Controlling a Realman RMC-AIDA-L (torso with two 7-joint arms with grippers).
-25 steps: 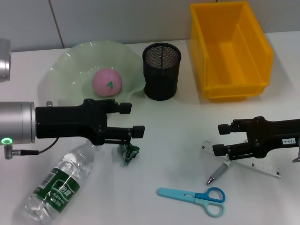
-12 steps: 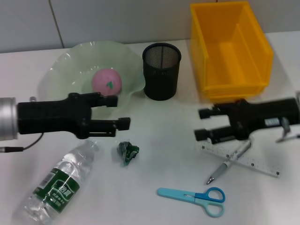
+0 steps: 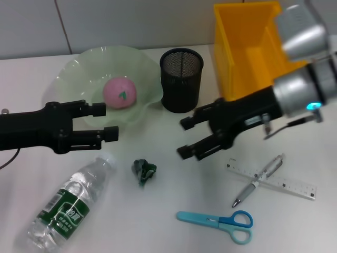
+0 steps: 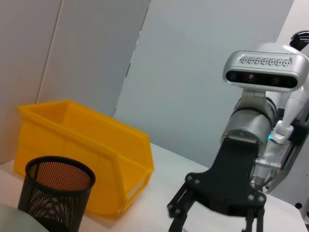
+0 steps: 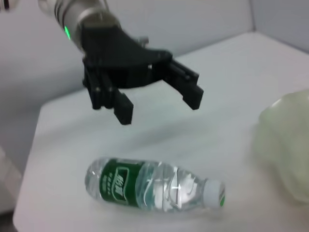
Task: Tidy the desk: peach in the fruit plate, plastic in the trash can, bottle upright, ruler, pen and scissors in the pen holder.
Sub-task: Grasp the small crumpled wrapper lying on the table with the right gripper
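Both pincers hang spread and empty over the table's middle.
I hold right gripper (image 3: 187,138) and left gripper (image 3: 104,122) flanking the plastic (image 3: 144,171), ready for it.

Pink peach (image 3: 119,92); yellow bin (image 3: 247,52); black mesh holder (image 3: 181,80).

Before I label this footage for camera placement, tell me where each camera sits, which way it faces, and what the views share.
Head view: on the robot's head, looking down at the desk; shows the left gripper and right gripper, both with jaws open.
Left wrist view: on the left arm, facing across the desk at the right gripper, pen holder and yellow bin.
Right wrist view: on the right arm, facing the left gripper above the lying bottle.
Shared: the bottle in the head and right wrist views; the pen holder in the head and left wrist views.
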